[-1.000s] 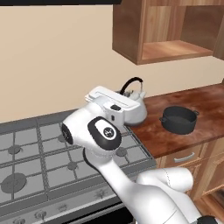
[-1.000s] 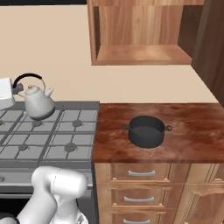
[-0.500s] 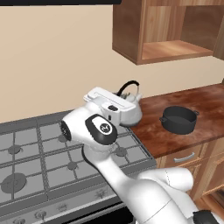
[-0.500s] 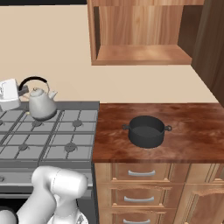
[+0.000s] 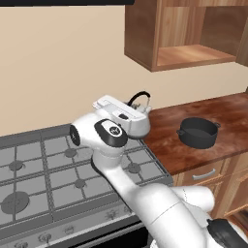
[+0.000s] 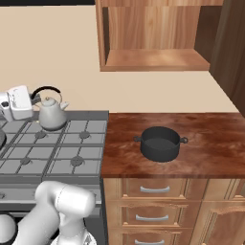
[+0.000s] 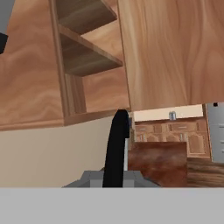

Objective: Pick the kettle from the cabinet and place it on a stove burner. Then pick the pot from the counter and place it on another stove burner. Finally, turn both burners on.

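One object sits in my grip: the kettle (image 6: 51, 115), whose thin black arched handle (image 7: 116, 148) my hand (image 6: 29, 98) is clamped around. Taking the stove (image 5: 29, 169) as the landmark, the kettle is at its far right corner, over the back grate nearest the desk (image 6: 201, 139), its base held in the air, well above the grate. My arm rises in front of the stove, bends at a white elbow above the grates and reaches level toward the back wall, so the hand comes at the handle sideways from the stove's middle, with the wrist lying roughly horizontal. In the hand view the black handle climbs straight up from between my fingers, with the cabinet (image 6: 153, 38) seen beyond it. That cabinet hangs on the wall above and to the right of the stove, its shelf board bare. The pot (image 6: 160, 142) stands on the desk to the right of the stove, well apart from the kettle, upright and lidless. Round grey burners (image 6: 76, 161) lie under the grates nearer the stove's front edge.
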You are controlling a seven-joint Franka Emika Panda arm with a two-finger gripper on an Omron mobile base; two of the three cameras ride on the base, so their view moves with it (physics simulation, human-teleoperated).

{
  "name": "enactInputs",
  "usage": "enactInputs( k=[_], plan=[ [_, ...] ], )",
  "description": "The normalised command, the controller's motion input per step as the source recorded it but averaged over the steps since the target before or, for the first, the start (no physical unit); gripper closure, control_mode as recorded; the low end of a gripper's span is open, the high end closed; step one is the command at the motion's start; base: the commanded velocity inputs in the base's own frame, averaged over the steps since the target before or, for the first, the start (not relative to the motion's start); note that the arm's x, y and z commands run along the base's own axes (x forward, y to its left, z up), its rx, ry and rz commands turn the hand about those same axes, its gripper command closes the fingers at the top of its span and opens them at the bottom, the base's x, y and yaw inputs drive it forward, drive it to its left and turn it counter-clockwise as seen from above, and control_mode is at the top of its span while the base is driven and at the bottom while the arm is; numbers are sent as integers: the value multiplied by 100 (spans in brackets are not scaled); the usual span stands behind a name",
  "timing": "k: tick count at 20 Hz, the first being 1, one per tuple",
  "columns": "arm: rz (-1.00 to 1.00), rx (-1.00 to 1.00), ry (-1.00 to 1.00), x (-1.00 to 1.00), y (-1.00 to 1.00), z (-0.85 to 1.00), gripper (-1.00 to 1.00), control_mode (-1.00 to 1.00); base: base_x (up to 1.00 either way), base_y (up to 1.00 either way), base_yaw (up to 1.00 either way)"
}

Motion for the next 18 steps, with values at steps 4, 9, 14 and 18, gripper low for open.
enactInputs(
  k=[4, 9, 14, 18],
  plan=[
    [0, 4, 2, 49, 0, -28, 100, -100, 0, 0, 0],
    [-1, 1, 4, 45, 0, -32, 100, -100, 0, 0, 0],
    [-2, 0, 6, 35, 0, -35, 100, -100, 0, 0, 0],
    [-1, 0, 5, 34, 0, -32, 100, -100, 0, 0, 0]
  ],
)
